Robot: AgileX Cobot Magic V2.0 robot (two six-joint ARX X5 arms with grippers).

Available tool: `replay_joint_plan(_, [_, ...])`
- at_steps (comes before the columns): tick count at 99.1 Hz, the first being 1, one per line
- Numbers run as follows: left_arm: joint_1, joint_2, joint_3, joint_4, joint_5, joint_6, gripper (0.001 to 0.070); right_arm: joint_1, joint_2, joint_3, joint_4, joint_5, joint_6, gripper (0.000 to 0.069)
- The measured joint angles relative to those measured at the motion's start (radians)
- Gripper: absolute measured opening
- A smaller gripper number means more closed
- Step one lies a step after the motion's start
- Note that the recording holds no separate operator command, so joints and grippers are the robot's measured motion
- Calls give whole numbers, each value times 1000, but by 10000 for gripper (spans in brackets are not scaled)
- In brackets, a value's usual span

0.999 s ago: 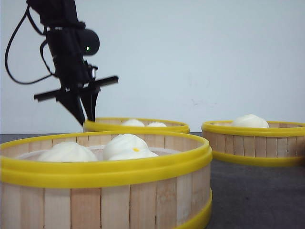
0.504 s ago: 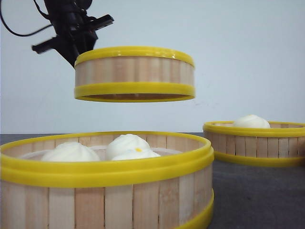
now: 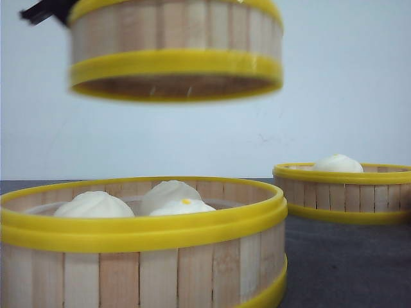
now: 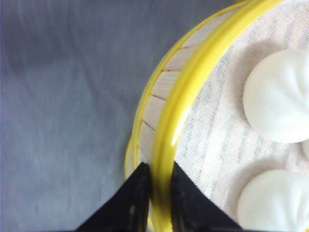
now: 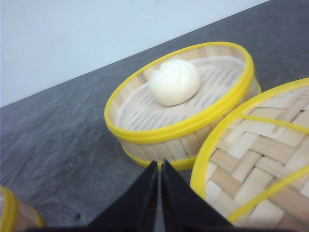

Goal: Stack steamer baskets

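One steamer basket [image 3: 176,58] hangs in the air at the top of the front view, its underside showing. My left gripper [image 4: 159,186] is shut on its yellow rim, one finger outside the wall and one inside on the white cloth beside the buns [image 4: 280,96]. A second steamer basket [image 3: 141,250] with buns stands nearest the camera, below the lifted one. The third steamer basket [image 3: 343,189], holding one bun [image 5: 175,82], stands on the right. My right gripper [image 5: 159,171] is shut and empty, just in front of this basket's base [image 5: 178,145].
The table [image 3: 347,263] is dark grey with a pale wall behind it. A round woven bamboo face with a yellow rim [image 5: 260,159] fills one side of the right wrist view, close to the camera. Part of another yellow rim [image 5: 9,212] shows at that view's corner.
The left gripper took the far basket by its rim and lifted it off the table. It has since risen higher and come nearer the camera, over the near basket.
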Motion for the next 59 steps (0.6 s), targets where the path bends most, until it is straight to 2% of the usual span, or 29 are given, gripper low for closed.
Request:
replay_joint_plan(12, [-1,-59,-242,92,-9,7,30,0,0,0,0,-19,0,11])
replay_joint_plan(24, [-10,-143,-389,189,-4,-3,30,0,0,0,0,-19,0,11])
replay_joint_plan(35, [-23,-196,-455,228,0,-7,30,0,0,0,0,-19,0,11])
replay_joint_plan(59, [-47,-192,-518,267,2,-18,28,0,0,0,0,-19,0,11])
